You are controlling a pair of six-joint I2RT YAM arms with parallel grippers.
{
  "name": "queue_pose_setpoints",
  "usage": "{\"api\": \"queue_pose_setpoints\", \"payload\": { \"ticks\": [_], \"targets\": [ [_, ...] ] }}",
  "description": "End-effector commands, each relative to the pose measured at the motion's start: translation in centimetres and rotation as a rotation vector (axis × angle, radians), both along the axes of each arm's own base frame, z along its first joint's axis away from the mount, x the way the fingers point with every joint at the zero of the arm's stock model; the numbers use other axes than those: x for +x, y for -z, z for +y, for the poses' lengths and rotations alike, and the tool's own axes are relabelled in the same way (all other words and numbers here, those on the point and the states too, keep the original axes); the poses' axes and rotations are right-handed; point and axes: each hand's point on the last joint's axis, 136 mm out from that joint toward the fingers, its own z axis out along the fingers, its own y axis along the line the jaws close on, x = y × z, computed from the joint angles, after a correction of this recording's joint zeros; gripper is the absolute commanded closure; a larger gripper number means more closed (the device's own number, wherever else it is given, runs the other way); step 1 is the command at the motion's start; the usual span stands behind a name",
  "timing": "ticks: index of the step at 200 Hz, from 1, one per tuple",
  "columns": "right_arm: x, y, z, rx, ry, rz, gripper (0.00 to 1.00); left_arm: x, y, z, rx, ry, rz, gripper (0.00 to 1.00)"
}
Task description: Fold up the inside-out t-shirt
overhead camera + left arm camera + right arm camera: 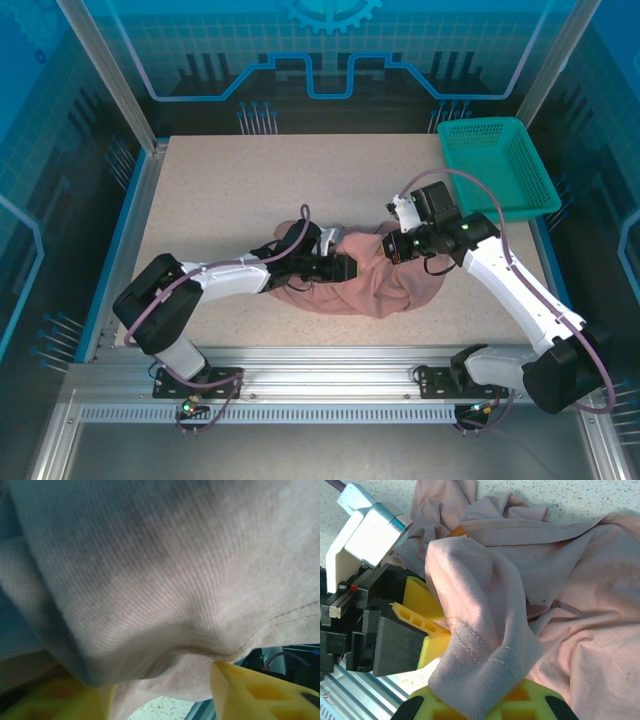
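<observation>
The left gripper (335, 266) is a little above the speckled table (240, 190), just right of the middle of the top view, pushed into the left edge of the inside-out t-shirt (370, 285). In its wrist view the yellow fingers (240, 692) stand apart at the two bottom corners, and the ribbed pink cloth hangs over and between them. The t-shirt is a crumpled heap in the lower middle of the table. A small orange mark (457, 531) shows at a fold near the top of the right wrist view. The right gripper (394, 243) sits at the upper right edge of the heap. Its yellow fingers (432, 702) are close together at the bottom edge of its view, with a hemmed fold of cloth caught between them. At the upper right corner of the table stands a teal mesh basket (495, 165), apart from the shirt.
</observation>
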Motion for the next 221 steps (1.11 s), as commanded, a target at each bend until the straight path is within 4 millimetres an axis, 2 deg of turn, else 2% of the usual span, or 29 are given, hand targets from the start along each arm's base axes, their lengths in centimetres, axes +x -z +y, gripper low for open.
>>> {"api": "queue_pose_setpoints", "payload": {
  "ticks": [1, 24, 55, 73, 99, 126, 149, 180, 221],
  "targets": [
    [0.2, -1.4, -0.2, 0.015, -0.003, -0.028, 1.00, 1.4, -0.5, -0.5, -0.012, -0.015, -0.053, 0.51],
    [0.1, -1.3, -0.2, 0.015, -0.004, -0.026, 1.00, 1.9, -1.7, -1.1, -0.070, -0.015, -0.091, 0.60],
    [0.1, -1.3, -0.3, 0.012, -0.003, -0.029, 1.00, 2.5, -2.7, -1.2, -0.126, -0.023, -0.119, 0.81],
    [0.3, -1.3, -0.6, 0.001, 0.001, -0.035, 1.00, 2.9, -2.8, -0.4, -0.133, -0.043, -0.121, 0.92],
    [0.6, -1.4, -1.7, -0.029, 0.030, -0.045, 1.00, 2.8, -2.9, 1.5, -0.114, -0.065, -0.132, 0.99],
    [1.0, -1.1, -3.0, -0.068, 0.069, -0.049, 1.00, 2.3, -3.3, 4.0, -0.086, -0.081, -0.157, 1.00],
    [0.9, -0.4, -2.9, -0.078, 0.066, -0.037, 1.00, 2.1, -4.5, 5.6, -0.098, -0.097, -0.179, 1.00],
    [0.7, -0.3, -1.2, -0.028, 0.013, -0.049, 1.00, 1.9, -6.5, 5.8, -0.127, -0.095, -0.218, 1.00],
    [0.5, 0.6, -0.1, -0.022, -0.019, -0.040, 1.00, 1.9, -7.9, 6.1, -0.176, -0.127, -0.240, 1.00]
  ]
}}
